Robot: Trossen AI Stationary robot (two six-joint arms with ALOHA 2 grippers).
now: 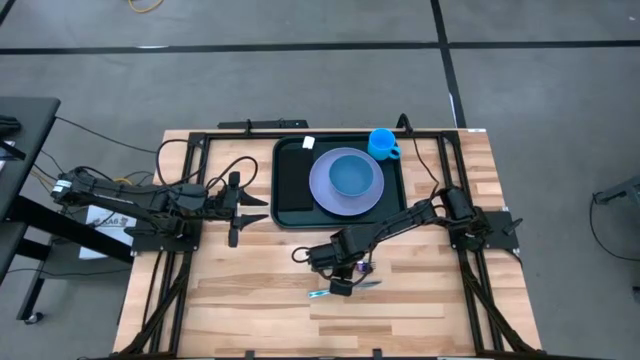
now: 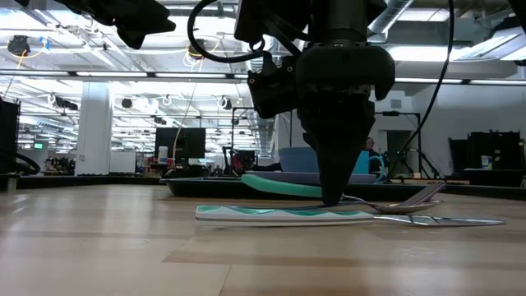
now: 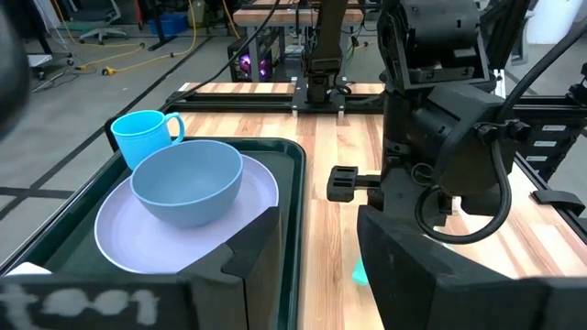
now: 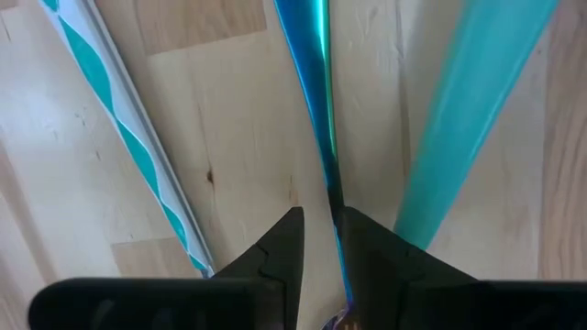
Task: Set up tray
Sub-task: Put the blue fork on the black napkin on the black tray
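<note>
1. The tray (image 1: 290,185) sits at the table's far middle, carrying a plate (image 1: 325,195) and bowl (image 1: 350,175).
2. The right gripper (image 4: 316,234), in front of the tray, is down on the cutlery, fingers still part open around a thin utensil handle (image 4: 312,82).
3. The left gripper (image 1: 240,208) waits left of the tray, fingers apart.
4. Step judged: picking up cutlery; next, lift cleanly and carry it to the tray.

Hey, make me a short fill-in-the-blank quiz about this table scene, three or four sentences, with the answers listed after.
1. The blue bowl sits on the lavender ____.
2. The plate rests inside the dark green ____.
3. The blue mug stands at the tray's far ____ corner, seen from above.
4. The right claw is down at the cutlery lying on the wooden ____.

Answers: plate; tray; right; table
</note>
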